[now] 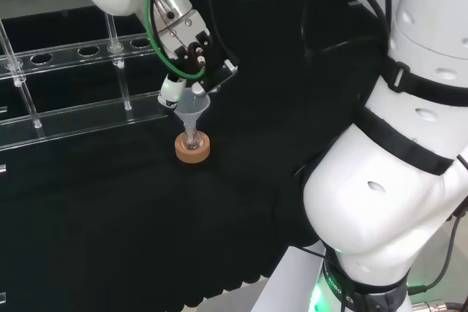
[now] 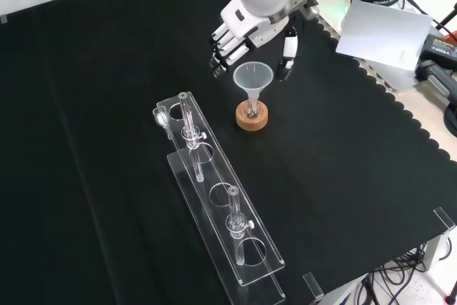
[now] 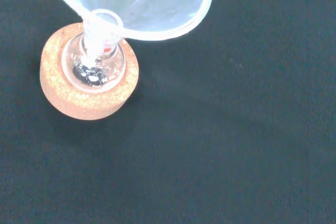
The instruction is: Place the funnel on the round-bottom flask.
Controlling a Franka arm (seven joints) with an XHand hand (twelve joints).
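Note:
A clear funnel (image 1: 192, 109) (image 2: 253, 78) (image 3: 142, 3) stands upright with its stem in the neck of a small round-bottom flask (image 1: 191, 139) (image 2: 250, 110) (image 3: 94, 66). The flask rests on a cork ring (image 1: 191, 150) (image 2: 252, 121) (image 3: 79, 103) near the middle of the black cloth. The hand (image 1: 191, 56) (image 2: 246, 30) hovers just above the funnel's rim. Its fingers are relaxed on one side of the funnel and the thumb on the other. In the front view there is a gap between them and the rim.
A long clear rack (image 1: 73, 85) (image 2: 214, 205) with several holes and a few glass tubes lies beside the flask, to its left in both the head and the front view. The arm's white links (image 1: 395, 151) rise at the head view's right. The cloth's scalloped edge (image 2: 400, 112) runs along the front view's right.

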